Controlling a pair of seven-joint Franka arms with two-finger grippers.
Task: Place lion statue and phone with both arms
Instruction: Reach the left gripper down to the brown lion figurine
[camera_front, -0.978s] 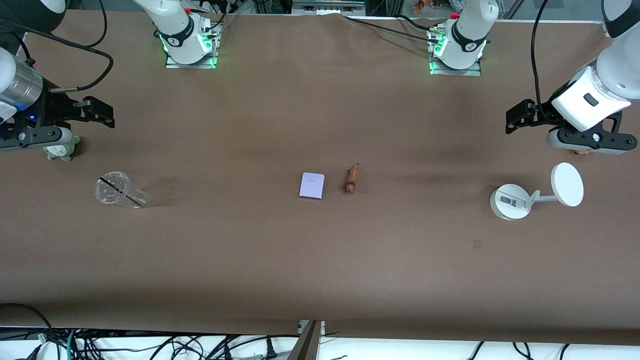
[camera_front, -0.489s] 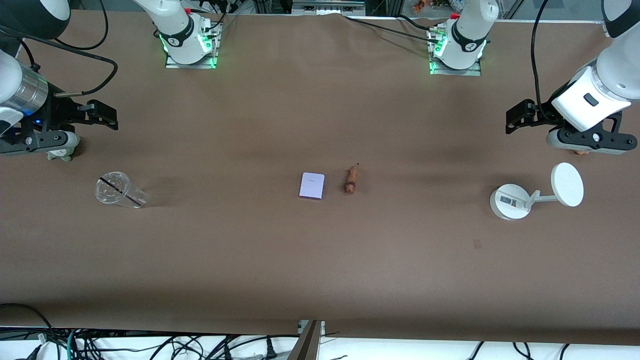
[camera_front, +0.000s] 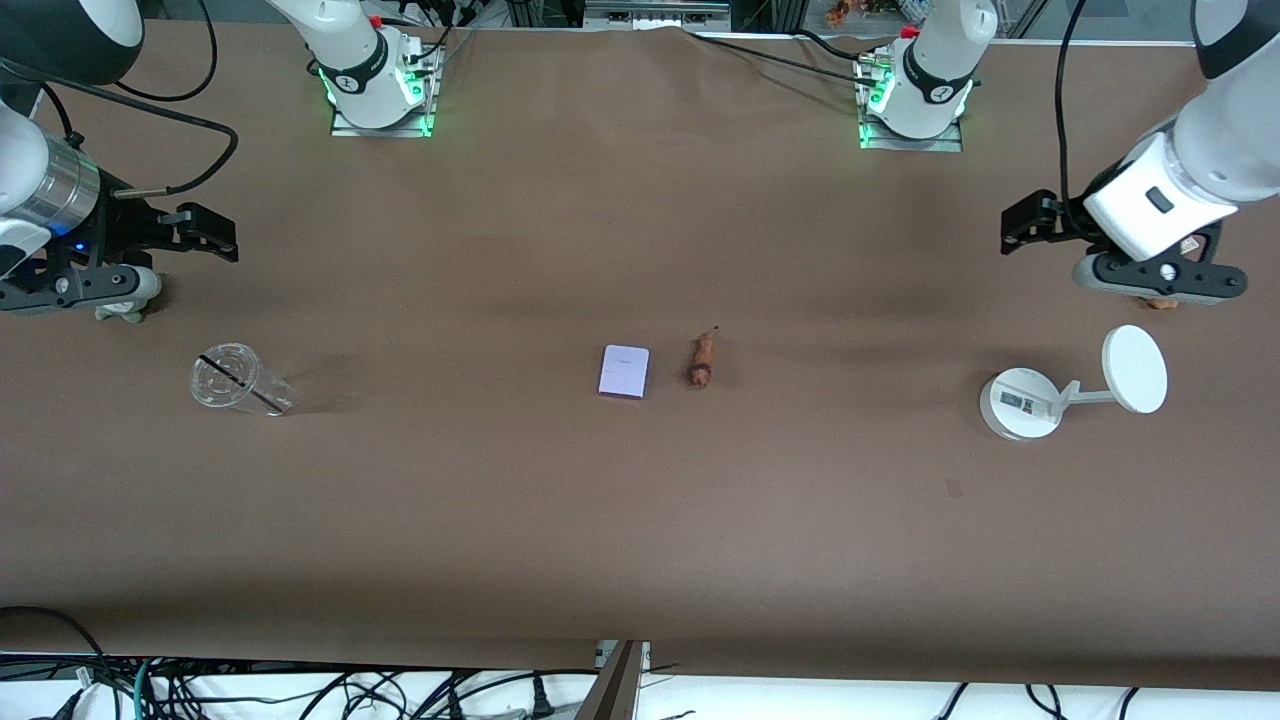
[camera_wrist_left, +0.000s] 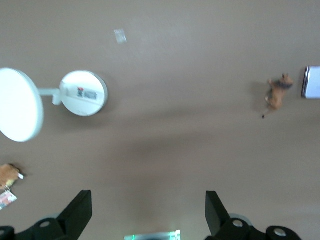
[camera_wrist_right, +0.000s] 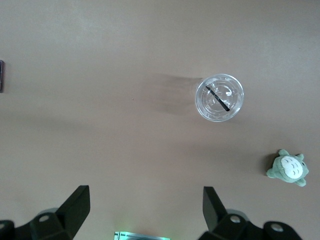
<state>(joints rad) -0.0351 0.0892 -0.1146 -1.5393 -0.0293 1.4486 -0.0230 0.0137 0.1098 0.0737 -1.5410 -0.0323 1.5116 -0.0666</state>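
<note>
The phone (camera_front: 624, 372), a pale-lavender slab, lies flat at the table's middle. The lion statue (camera_front: 702, 361), a tiny orange-brown figurine, lies right beside it, toward the left arm's end. Both also show in the left wrist view: the lion statue (camera_wrist_left: 276, 92) and the phone's edge (camera_wrist_left: 312, 82). My left gripper (camera_front: 1012, 228) is open and empty, up over the table's left-arm end; in its wrist view (camera_wrist_left: 148, 197) its fingers stand wide apart. My right gripper (camera_front: 222, 236) is open and empty over the right-arm end, as its wrist view (camera_wrist_right: 145, 192) shows.
A white round-based stand (camera_front: 1020, 402) with a disc (camera_front: 1134, 369) stands under the left gripper's end. A clear cup (camera_front: 238, 380) stands near the right gripper. A grey-green plush (camera_front: 122, 312) and a brown plush (camera_wrist_left: 7, 174) sit under the arms.
The left gripper has shifted a little toward the bases. The right gripper has barely moved. The phone and lion statue have not moved.
</note>
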